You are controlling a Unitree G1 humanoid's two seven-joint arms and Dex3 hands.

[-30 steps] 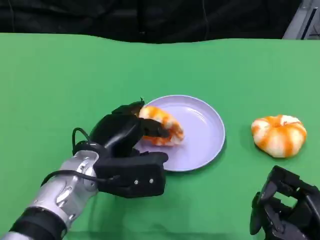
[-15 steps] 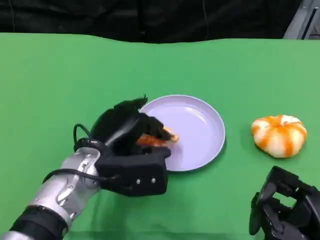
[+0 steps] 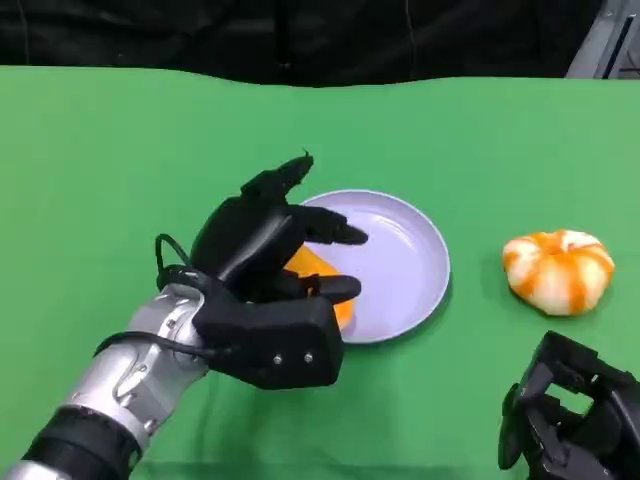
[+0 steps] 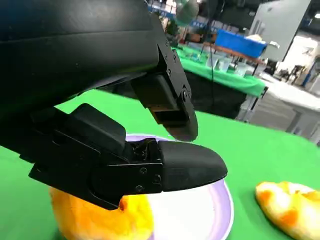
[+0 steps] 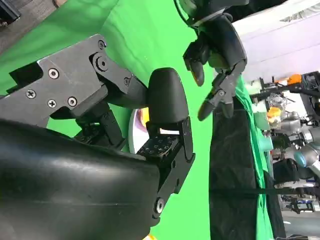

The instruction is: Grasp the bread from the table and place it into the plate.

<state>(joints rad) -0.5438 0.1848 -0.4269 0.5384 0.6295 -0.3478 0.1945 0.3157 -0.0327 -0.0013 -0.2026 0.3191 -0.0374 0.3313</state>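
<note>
The right hand [image 3: 570, 415] hovers over the green table [image 3: 120, 170], fingers curled in on nothing. The left hand [image 3: 270, 290] hovers with fingers spread apart above the bread [image 3: 325, 290], which lies on the plate's [image 3: 410, 270] near-left edge. A second bread [image 3: 558, 270] sits right of the plate.

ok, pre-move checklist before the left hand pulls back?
1. Bread in plate: ok, it lies at the plate's near-left edge, partly under the hand.
2. Left hand released: ok, its fingers are spread above the bread in the left wrist view.
3. Bread fully inside the rim: not ok, it reaches past the left rim.
4. Second bread on the table, right of the plate: ok, still there.
5. Right hand out of the way: ok, low at the near right, holding nothing.
</note>
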